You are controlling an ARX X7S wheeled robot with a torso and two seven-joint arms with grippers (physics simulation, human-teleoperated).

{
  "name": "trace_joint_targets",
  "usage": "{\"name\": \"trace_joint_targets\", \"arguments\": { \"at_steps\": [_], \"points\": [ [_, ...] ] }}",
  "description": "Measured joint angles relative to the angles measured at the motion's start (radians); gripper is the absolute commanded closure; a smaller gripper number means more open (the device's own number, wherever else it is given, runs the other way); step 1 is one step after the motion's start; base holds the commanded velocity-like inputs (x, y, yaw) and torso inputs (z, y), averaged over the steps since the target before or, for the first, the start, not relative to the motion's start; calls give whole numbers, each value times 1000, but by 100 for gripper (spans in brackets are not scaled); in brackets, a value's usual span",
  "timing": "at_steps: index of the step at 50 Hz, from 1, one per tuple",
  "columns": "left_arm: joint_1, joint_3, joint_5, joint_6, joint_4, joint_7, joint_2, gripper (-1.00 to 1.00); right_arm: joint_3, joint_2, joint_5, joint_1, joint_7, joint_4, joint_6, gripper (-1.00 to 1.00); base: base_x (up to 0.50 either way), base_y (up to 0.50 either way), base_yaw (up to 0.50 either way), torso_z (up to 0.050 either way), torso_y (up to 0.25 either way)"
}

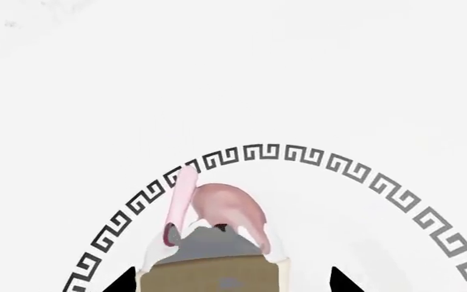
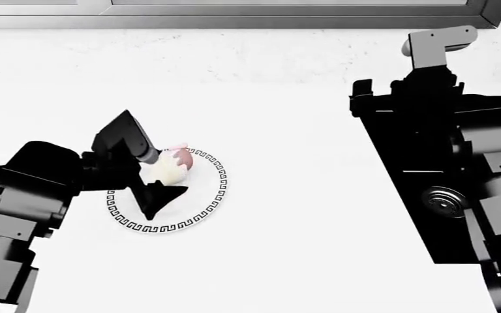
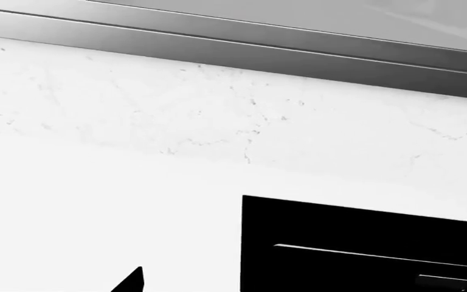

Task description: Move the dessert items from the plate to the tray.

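Left gripper (image 2: 165,177) is straddling the pastry (image 2: 173,165) at centre-left, jaws open, gripping nothing. Closing gently seems wise. Right gripper's state is hidden.

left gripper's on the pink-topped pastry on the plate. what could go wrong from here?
1. The left gripper straddles the pastry near its base; the soft pink top already leans, so a squeeze or lift may tip or deform it.
2. The pastry sits near the plate rim; a finger could drag the plate.
3. No tray shows in any view, so the carry starts blind.
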Motion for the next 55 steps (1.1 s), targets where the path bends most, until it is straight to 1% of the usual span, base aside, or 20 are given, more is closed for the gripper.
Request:
{"name": "trace_joint_targets", "arguments": {
  "at_steps": [12,13,26,36,41,48,52,55],
  "points": [
    [-2,8,4,17,-26,-5,8,-100,-1,0,-4,-1,3,1,-6,-100,0,0,0,0,0],
    [-2,9,4,18,-27,-5,9,100,-1,-1,-5,0,3,3,-8,-100,0,0,0,0,0],
    [-5,8,8,40,-39,-11,12,100,-2,-5,-12,1,5,18,-20,-100,0,0,0,0,0],
    [-11,-2,-6,24,-18,-8,8,100,-3,-9,-16,3,8,26,-25,-100,0,0,0,0,0],
    [-33,-19,-24,-18,34,-5,1,100,-4,-13,-19,5,5,36,-31,-100,0,0,0,0,0],
    [-109,-56,-55,-107,133,-10,-3,100,-4,-14,-19,3,4,36,-34,-100,0,0,0,0,0],
    [-155,-82,-64,-146,169,-39,7,100,4,0,-6,-8,17,-14,-15,-100,0,0,0,0,0],
    [-173,-102,-66,-172,200,-74,17,100,16,22,18,-27,39,-97,17,-100,0,0,0,0,0]
  ]
}}
